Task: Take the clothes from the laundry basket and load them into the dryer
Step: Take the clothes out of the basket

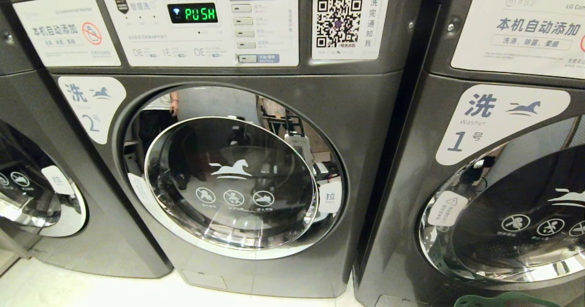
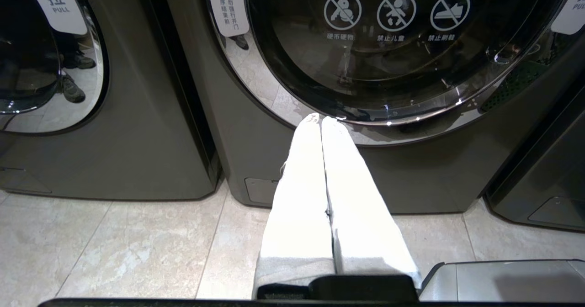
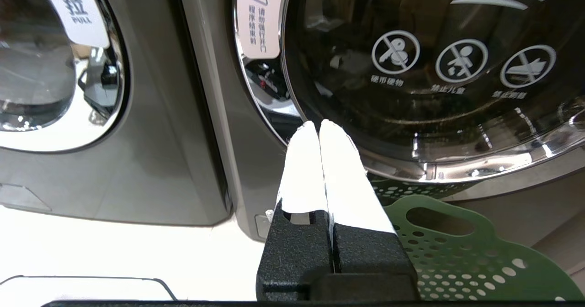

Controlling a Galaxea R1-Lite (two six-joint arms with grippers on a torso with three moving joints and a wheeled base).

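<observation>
- Our left hand [image 2: 321, 120] hangs low in front of the dark grey front-loading machine marked 2 [image 1: 365, 115], its two white-covered fingers pressed together with nothing between them.
- Our right hand [image 3: 319, 125] is likewise closed and empty, fingers touching along their length, held low before the neighbouring grey machine marked 1 [image 1: 411, 129].
- The relation that matters: the green perforated plastic laundry basket [image 3: 457, 252] sits on the pale tiled floor [image 2: 114, 247] just beside and below our right hand, tucked against the foot of machine 1. In the head view only a sliver of its green rim [image 1: 507, 299] shows at the bottom edge, on our right. So the right arm is clearly the nearer one; the left hand is well apart from the basket.
- Of the basket we see one rounded end with an oval handle slot and rows of small holes. We cannot tell its long axis, since most of it is out of sight.
- No clothes are visible from here; the basket's inside is hidden.
- The round, chrome-ringed glass door of machine 2 [image 1: 231, 183] is closed, with a white pull tab [image 1: 330, 196] on its right edge, and the panel display [image 1: 192, 13] reads PUSH.
- We judge the task barely begun: a door must be opened and the right hand must reach down to the basket.
</observation>
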